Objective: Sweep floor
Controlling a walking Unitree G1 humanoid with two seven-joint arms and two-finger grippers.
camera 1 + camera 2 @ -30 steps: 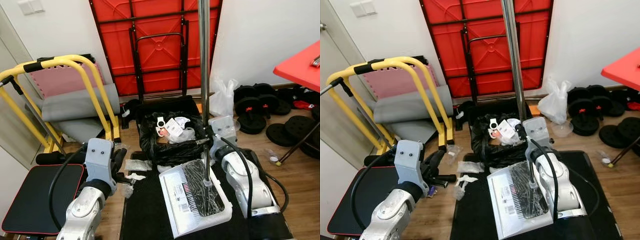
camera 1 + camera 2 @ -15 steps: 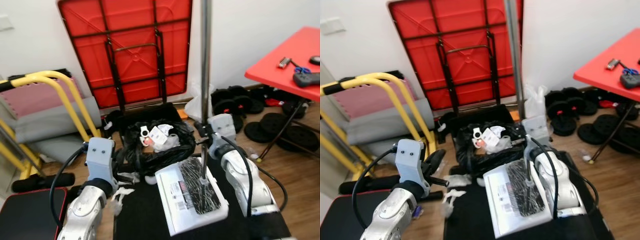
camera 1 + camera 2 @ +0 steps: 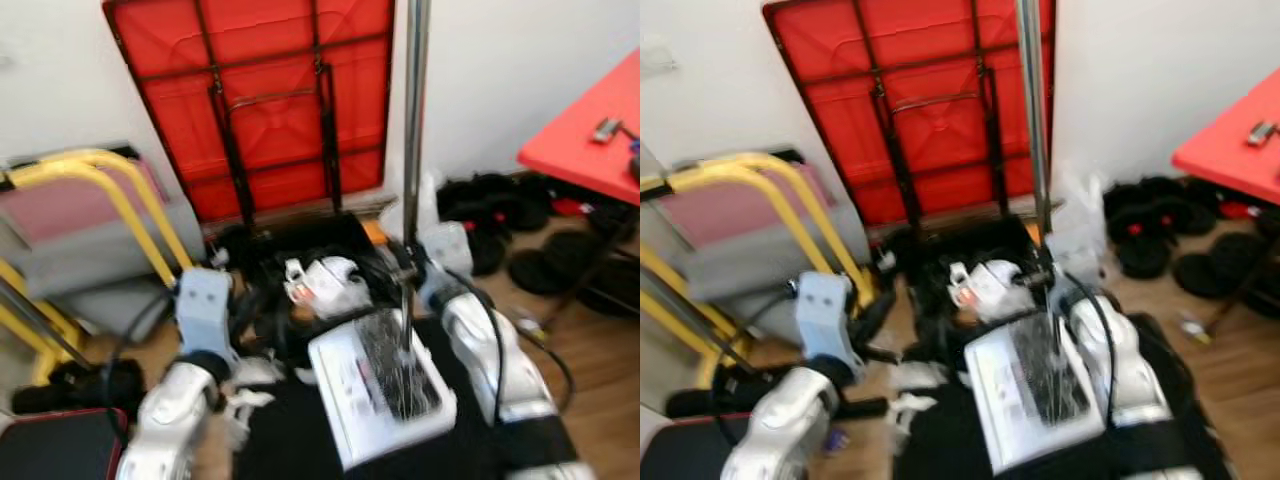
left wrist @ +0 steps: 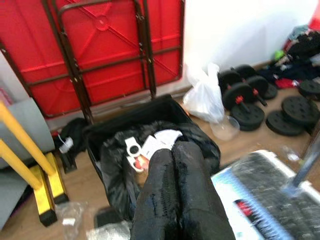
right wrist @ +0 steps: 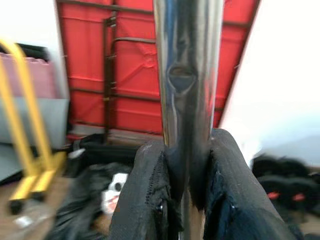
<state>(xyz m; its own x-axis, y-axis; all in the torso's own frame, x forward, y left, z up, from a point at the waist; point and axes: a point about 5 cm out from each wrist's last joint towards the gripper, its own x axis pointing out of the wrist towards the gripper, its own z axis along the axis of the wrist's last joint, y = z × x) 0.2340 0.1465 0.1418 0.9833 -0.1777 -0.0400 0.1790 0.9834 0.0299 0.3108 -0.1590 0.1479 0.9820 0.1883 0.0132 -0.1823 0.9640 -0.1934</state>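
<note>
Four cameras, one corner of the room

My two head eyes look forward and down, blurred, at the black bin bag (image 3: 320, 290) and folded red table (image 3: 255, 95). My left wrist camera peers along closed fingers (image 4: 177, 192) at that bag; my right wrist camera sits hard against the metal pole (image 5: 187, 70).

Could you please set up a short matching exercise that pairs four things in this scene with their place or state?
Things:
1. right gripper
2. left gripper
3. folded red table
4. black bin bag

Place or state:
A. leaning against the wall
B. shut, holding nothing
C. on the floor, open, with white litter inside
D. shut on the metal pole

Pairs: 1-D, 2-B, 3-A, 4-C
</note>
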